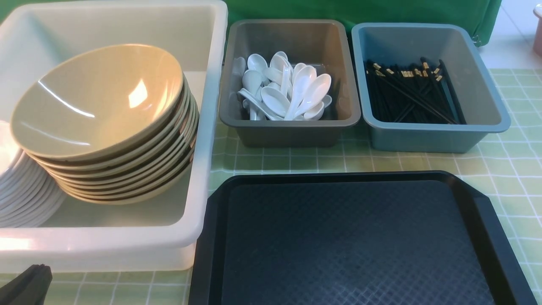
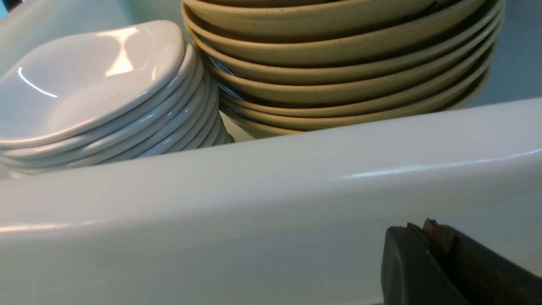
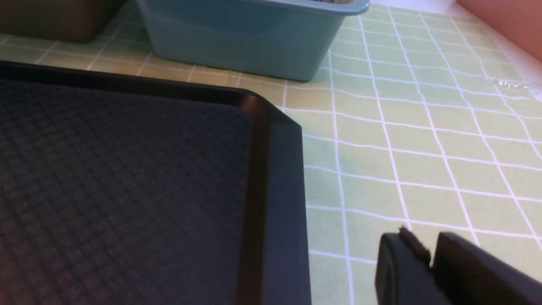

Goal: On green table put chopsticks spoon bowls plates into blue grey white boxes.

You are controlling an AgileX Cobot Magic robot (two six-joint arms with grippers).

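Black textured tray (image 1: 351, 241) nearest, at 6 o'clock on the green counter (image 1: 504, 165), nothing on it. White tub (image 1: 211, 127) at 9 o'clock: tan bowls (image 1: 106, 123) stacked and leaning, white plates (image 1: 21, 195) stacked beside, touching the bowls. Grey box (image 1: 292, 123) at 12 o'clock, holding spoons (image 1: 288, 93) in a heap. Blue box (image 1: 432, 127) at 1 o'clock, holding chopsticks (image 1: 413, 93) in a loose bundle. Left gripper (image 2: 440, 254) closed, holding nothing, low outside the tub's near wall. Right gripper (image 3: 427, 267) over bare cloth beside the tray, jaws nearly together, a narrow gap, nothing between them. Sorting looks finished. Risks: tilted bowl stack sliding if the tub gets nudged by the left arm; tray corner clipped by the right arm.
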